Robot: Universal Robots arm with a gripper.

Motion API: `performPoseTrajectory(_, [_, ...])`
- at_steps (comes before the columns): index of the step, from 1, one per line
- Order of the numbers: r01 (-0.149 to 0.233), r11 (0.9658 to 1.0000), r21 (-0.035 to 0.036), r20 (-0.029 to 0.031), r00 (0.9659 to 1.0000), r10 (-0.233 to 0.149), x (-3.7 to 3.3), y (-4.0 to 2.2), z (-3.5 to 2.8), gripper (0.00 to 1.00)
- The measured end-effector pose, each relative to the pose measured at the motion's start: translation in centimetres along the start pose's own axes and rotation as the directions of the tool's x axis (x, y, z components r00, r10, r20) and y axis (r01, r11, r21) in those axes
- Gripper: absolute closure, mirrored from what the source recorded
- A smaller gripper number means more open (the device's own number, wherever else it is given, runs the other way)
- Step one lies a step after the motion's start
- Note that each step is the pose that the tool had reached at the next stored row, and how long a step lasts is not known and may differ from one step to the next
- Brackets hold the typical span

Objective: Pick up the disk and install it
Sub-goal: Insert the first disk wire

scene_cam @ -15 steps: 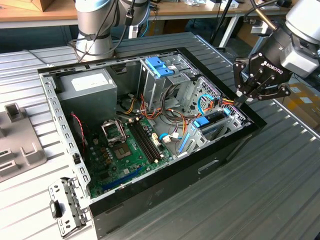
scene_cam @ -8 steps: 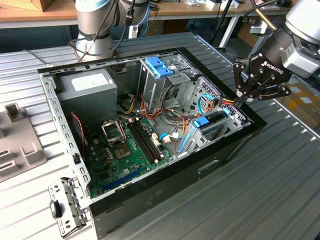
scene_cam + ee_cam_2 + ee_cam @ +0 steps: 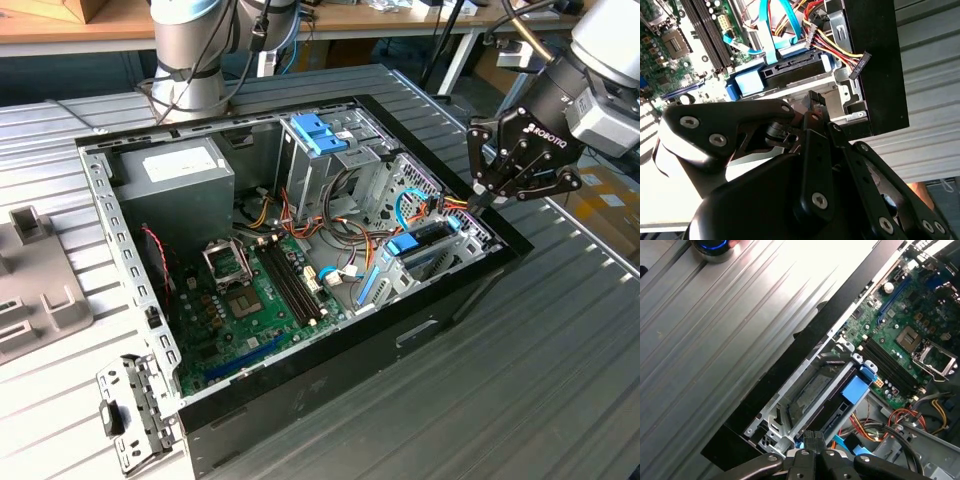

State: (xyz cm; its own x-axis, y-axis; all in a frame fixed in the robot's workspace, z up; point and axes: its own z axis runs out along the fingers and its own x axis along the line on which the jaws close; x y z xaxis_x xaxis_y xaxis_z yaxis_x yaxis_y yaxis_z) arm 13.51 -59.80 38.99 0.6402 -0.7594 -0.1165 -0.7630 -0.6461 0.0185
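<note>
The disk (image 3: pixel 428 240) stands on edge in the low drive bay at the open computer case's corner, on the exterior view's right. Blue rails (image 3: pixel 404 244) run along its sides. In the second wrist view the disk (image 3: pixel 790 70) shows its dark connector edge, and a blue rail (image 3: pixel 747 83) sits beside it. In the first wrist view the disk (image 3: pixel 812 395) sits inside the metal bay frame. My gripper (image 3: pixel 479 200) hangs just above the bay's outer end, over the case wall. Its fingers (image 3: pixel 812 437) are shut together with nothing between them.
The case (image 3: pixel 330 370) lies open on a ribbed metal table. Inside are the green motherboard (image 3: pixel 250 300), a grey power supply box (image 3: pixel 180 175), a metal cage with a light-blue top (image 3: pixel 318 130) and loose coloured cables (image 3: pixel 840 47). A grey fixture (image 3: pixel 35 290) lies at the exterior view's left.
</note>
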Motion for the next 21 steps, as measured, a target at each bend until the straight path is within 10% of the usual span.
performPoseTrajectory(15, [0.069, 0.9976, -0.0082, -0.0010, 0.9976, -0.069, 0.00, 0.00, 0.00, 0.89])
performPoseTrajectory(17, [0.070, 0.9975, 0.0035, -0.0221, 0.9973, -0.070, 0.00, 0.00, 0.02, 0.89])
performPoseTrajectory(19, [0.075, 0.9966, 0.0364, -0.0620, 0.9955, -0.072, -0.02, 0.02, 0.07, 0.89])
performPoseTrajectory(21, [0.075, 0.9964, 0.0389, -0.0646, 0.9953, -0.072, -0.01, 0.03, 0.07, 0.89])
